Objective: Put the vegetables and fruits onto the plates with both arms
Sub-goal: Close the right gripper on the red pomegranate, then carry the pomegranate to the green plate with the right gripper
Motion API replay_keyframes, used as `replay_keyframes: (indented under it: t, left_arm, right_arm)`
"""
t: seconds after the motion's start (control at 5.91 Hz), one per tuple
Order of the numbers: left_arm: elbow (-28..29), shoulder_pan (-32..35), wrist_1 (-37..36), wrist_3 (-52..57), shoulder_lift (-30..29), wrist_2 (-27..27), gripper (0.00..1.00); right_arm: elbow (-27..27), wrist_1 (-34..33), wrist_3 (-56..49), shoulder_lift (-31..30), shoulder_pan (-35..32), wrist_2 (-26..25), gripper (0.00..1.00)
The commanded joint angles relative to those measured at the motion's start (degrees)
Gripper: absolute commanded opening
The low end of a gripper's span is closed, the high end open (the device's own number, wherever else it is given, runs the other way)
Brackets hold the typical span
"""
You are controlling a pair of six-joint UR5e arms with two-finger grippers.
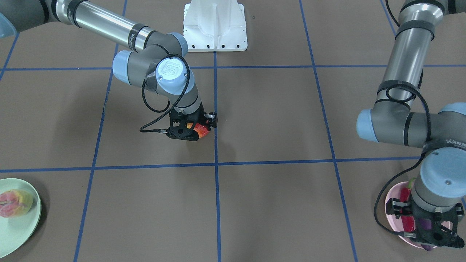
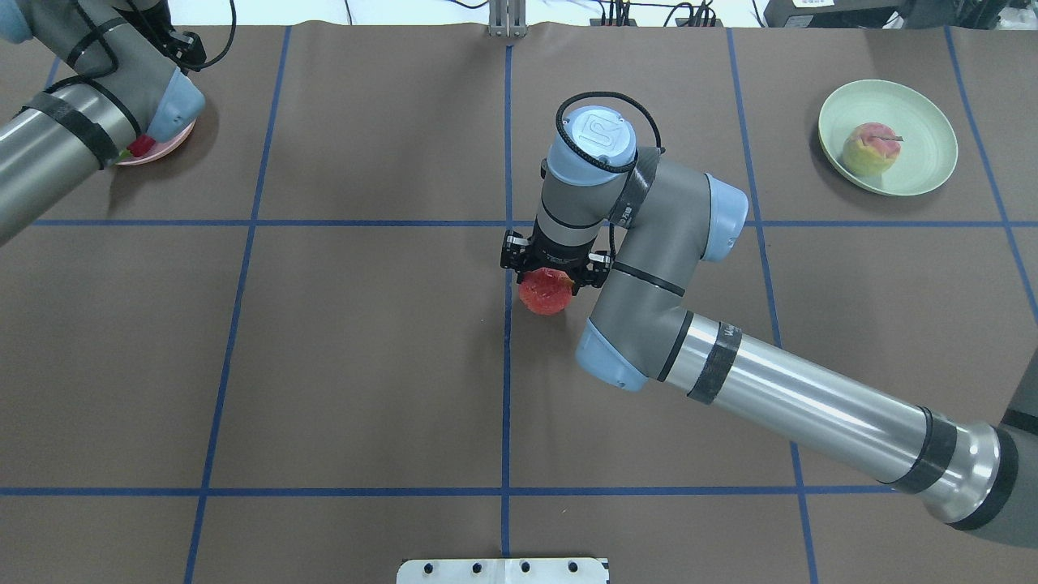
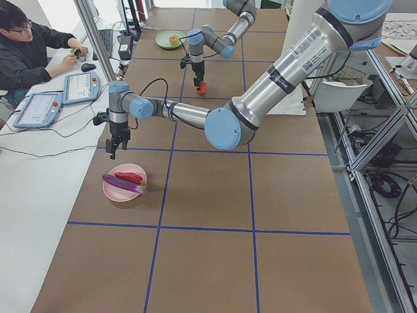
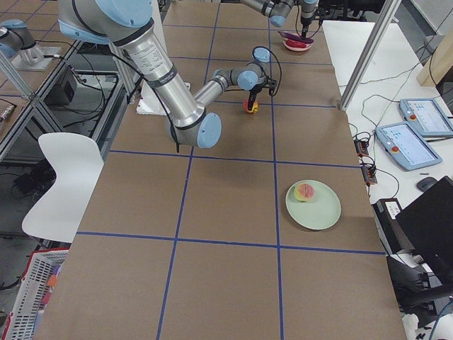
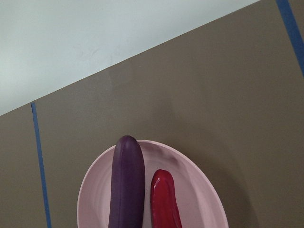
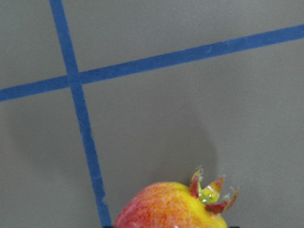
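Note:
My right gripper [image 2: 552,277] is shut on the round red-orange pomegranate [image 2: 545,294] near the table's middle and holds it just off the surface; its crown shows in the right wrist view [image 6: 209,190]. The peach [image 2: 868,148] lies on the mint green plate [image 2: 924,138]. The purple eggplant [image 5: 127,185] and the red chili [image 5: 165,199] lie side by side on the pink plate [image 5: 95,199]. My left gripper [image 3: 116,149] hangs above that plate [image 3: 111,192], empty, with its fingers apart.
The white robot base [image 1: 214,25] stands at the table's edge. Blue tape lines cross the brown table [image 2: 365,365]. An operator [image 3: 32,52] sits with tablets [image 3: 39,107] beside the table, past the pink plate.

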State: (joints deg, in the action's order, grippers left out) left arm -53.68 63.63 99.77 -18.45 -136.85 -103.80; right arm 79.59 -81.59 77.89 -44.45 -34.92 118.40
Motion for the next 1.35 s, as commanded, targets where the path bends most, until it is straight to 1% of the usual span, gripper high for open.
replay_keyframes:
  t: [0.0,0.17,0.34,0.51,0.68,0.85,1.02,1.19]
  left_arm:
    - [-2.0,-0.1,-1.8,-0.1,-0.2,-0.1,1.0]
    - [-4.7,-0.1,-4.0,-0.5,0.0,-3.7,1.0]
    - [-10.0,0.0,-8.0,-0.8,0.4,-8.2,1.0]
    - [-16.2,0.0,-13.7,-0.7,1.3,-10.6,1.0]
    - [-21.8,-0.1,-17.4,-0.8,3.0,-11.7,1.0]
    - [-24.6,-0.1,-19.9,-0.7,3.3,-13.1,1.0]
    - [-29.2,0.0,-22.8,-0.4,4.5,-13.4,1.0]
    - [-36.3,0.0,-23.2,0.0,9.8,-13.5,1.0]
  right_arm:
    - [3.8,-0.6,2.5,0.6,-3.3,1.6,0.0]
    - [6.0,-2.1,2.5,0.2,-5.6,2.6,0.0]
    - [6.9,-2.7,1.9,-0.5,-8.9,2.7,0.0]
    - [6.9,-2.7,0.3,-1.9,-11.5,2.3,0.0]
    - [6.9,-2.7,-6.1,-4.1,-15.7,2.0,0.0]
    - [6.5,-2.7,-16.3,-7.1,-20.2,2.1,0.0]
    - [5.8,-2.9,-28.0,-10.0,-25.1,2.1,0.0]
    - [3.5,-2.9,-37.1,-11.1,-29.5,2.3,0.0]
